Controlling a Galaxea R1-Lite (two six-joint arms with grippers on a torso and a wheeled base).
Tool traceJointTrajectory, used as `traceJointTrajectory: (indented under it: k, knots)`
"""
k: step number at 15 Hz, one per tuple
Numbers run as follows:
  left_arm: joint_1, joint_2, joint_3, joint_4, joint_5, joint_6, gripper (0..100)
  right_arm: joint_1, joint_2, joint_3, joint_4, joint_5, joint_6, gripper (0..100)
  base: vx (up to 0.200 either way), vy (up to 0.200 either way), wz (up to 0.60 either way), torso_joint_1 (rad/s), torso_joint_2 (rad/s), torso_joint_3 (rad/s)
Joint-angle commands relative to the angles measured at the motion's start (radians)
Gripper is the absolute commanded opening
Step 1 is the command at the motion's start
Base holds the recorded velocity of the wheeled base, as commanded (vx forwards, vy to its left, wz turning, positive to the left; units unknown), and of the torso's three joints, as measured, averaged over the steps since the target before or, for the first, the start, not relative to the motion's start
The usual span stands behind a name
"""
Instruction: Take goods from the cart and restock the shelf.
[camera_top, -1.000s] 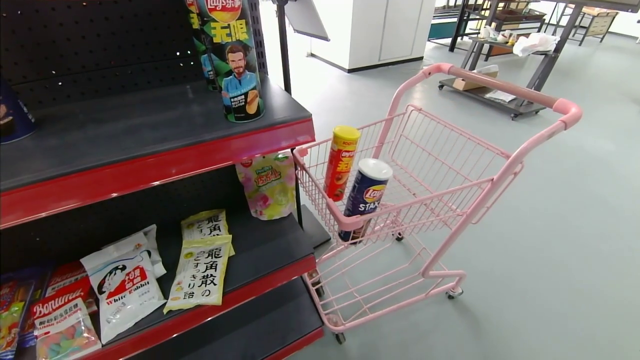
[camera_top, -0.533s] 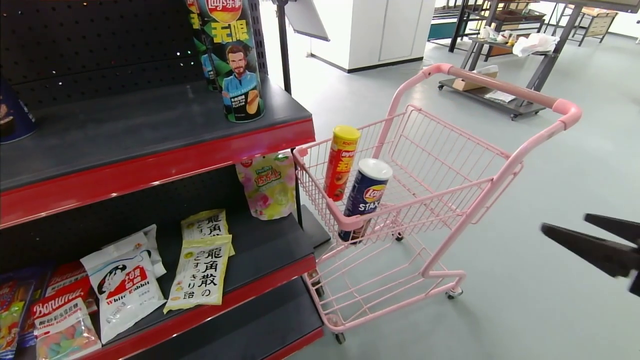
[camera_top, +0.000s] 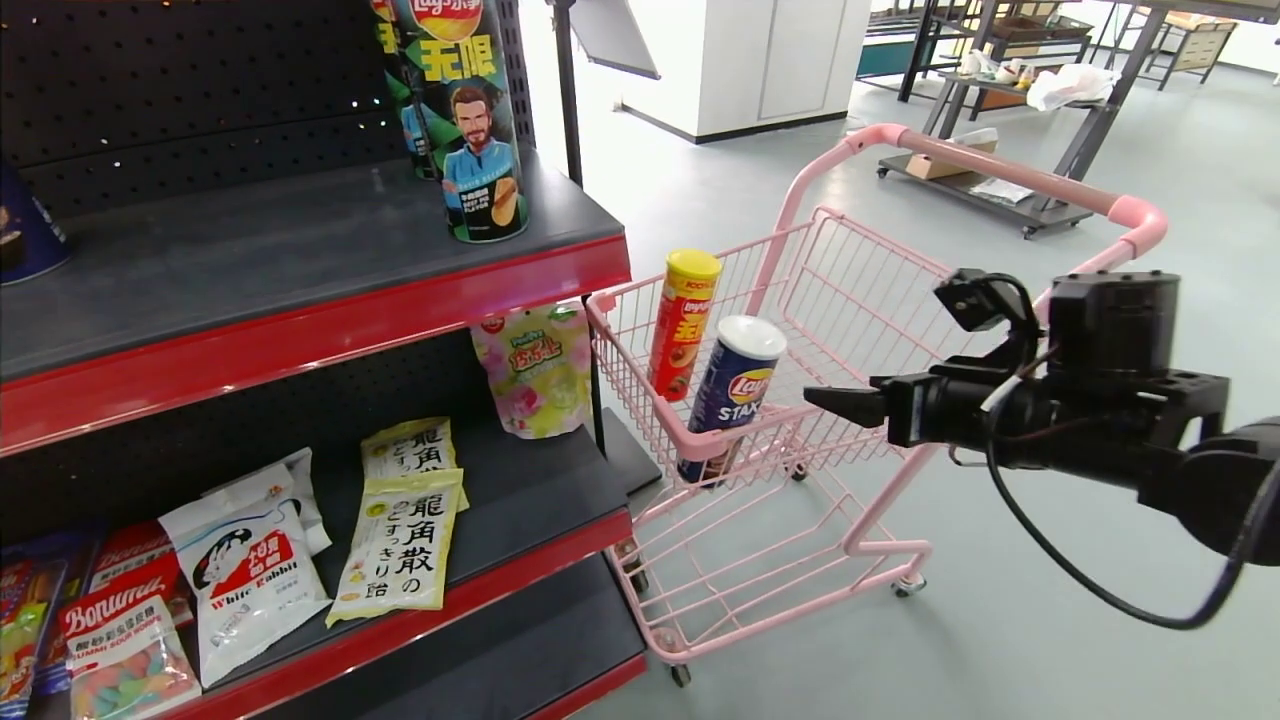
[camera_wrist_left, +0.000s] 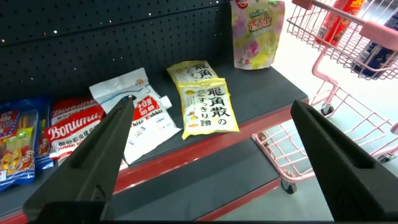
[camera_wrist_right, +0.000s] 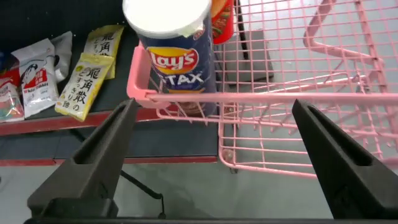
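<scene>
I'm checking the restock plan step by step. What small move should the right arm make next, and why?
Probably ease the right hand forward over the cart rim so its open fingers straddle the blue can. The hand sits short of the rim, apart from the can, which stands in the basket against that rim, directly ahead between the fingers in the right wrist view.

right gripper | swung in from right edge | now near blue can
</scene>
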Motion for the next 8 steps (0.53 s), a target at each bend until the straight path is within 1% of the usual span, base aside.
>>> traceJointTrajectory:
  k: [1, 4, 8]
  knots:
    - [0.0, 0.001, 0.0, -0.001, 0.001, -0.001, 100, 0.042, 0.145, -0.093, -0.003, 0.001, -0.001, 100, 0.0, 0.0, 0.0, 0.0, 0.0, 0.0]
    - [0.0, 0.001, 0.0, 0.001, 0.001, -0.001, 100, 0.078, 0.195, -0.149, -0.005, -0.002, -0.001, 100, 0.0, 0.0, 0.0, 0.0, 0.0, 0.0]
    - [0.0, 0.001, 0.0, 0.001, 0.001, -0.001, 100, 0.081, 0.273, -0.223, -0.007, -0.006, -0.001, 100, 0.0, 0.0, 0.0, 0.0, 0.0, 0.0]
